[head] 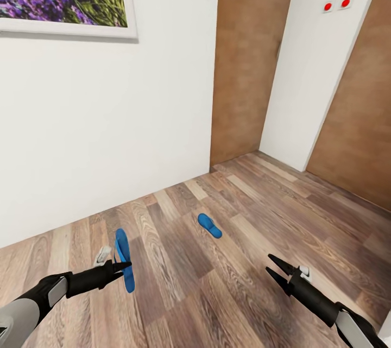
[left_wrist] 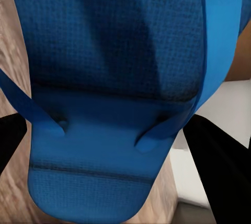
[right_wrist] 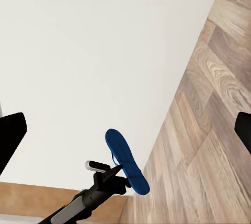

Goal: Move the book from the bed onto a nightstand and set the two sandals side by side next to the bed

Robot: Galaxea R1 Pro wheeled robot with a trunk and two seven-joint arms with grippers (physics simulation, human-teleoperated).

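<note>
With my left gripper (head: 124,267) pinched tight on one sandal (head: 124,260), I'm mid-carry: step 1 of the sandal job, i.e. getting the pair over to the bed. The fingers clamp it near its mid-length, by the strap, I think. It hangs off the floor, held on edge, sole roughly vertical. Long axis runs mostly away from me in the head view, far end tilted up a bit toward the wall (head: 108,136); near end dips lower. Which end is the toe I can't say from there. Left wrist cam shows the footbed and both straps close up (left_wrist: 115,77), black fingers (left_wrist: 222,171) either side.

My right gripper (head: 277,273) is spread wide, nothing in it, hovering over the floor (head: 244,217) well apart from the left.

2nd sandal (head: 209,226) lies flat on the planks ahead, between my two arms and further out, near the wall corner. Its long axis runs diagonally, left-far to right-near in the head view.

Next, as I judge it: drive fwd a little, lower the right arm, line its fingers across that sandal's narrow width, not along its length, and close on it. Then turn w/ both to find the bed. Doors (head: 250,55) ahead; book step not started, as far as I can tell.
</note>
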